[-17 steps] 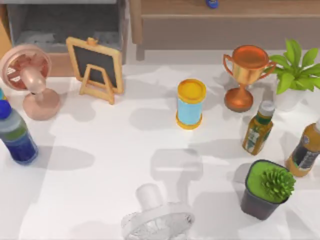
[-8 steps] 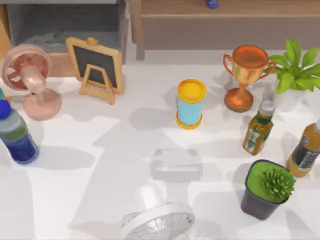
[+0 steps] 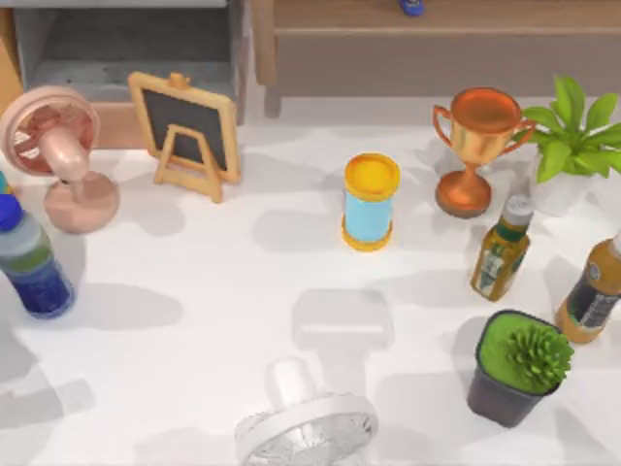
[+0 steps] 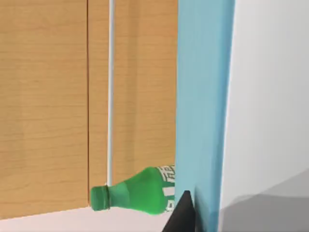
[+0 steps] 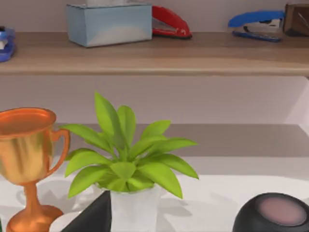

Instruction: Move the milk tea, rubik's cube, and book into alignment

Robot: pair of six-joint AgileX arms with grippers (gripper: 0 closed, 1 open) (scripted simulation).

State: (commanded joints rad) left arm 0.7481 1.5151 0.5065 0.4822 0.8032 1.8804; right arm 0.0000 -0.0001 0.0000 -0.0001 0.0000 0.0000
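Left gripper (image 4: 182,215): dark tip beside blue panel (image 4: 203,111), green bottle (image 4: 137,191) beyond; grip cannot be told. Right gripper (image 5: 94,217) near leafy plant (image 5: 123,169) in white pot; grip likewise unclear. Milk tea (image 3: 371,202) upright mid-table, long axis vertical: smooth pale-blue cylinder, yellow lid, left of glossy copper trophy (image 3: 480,121).

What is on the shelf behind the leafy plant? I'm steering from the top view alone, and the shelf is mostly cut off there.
Observer: In the right wrist view, a pale blue box stands on the shelf with a red stapler right beside it.
Operator: Anything else up there?
Observer: A blue stapler, farther along the same shelf.
Operator: And the left wrist view?
Observer: A green bottle stands upright beside a blue panel.
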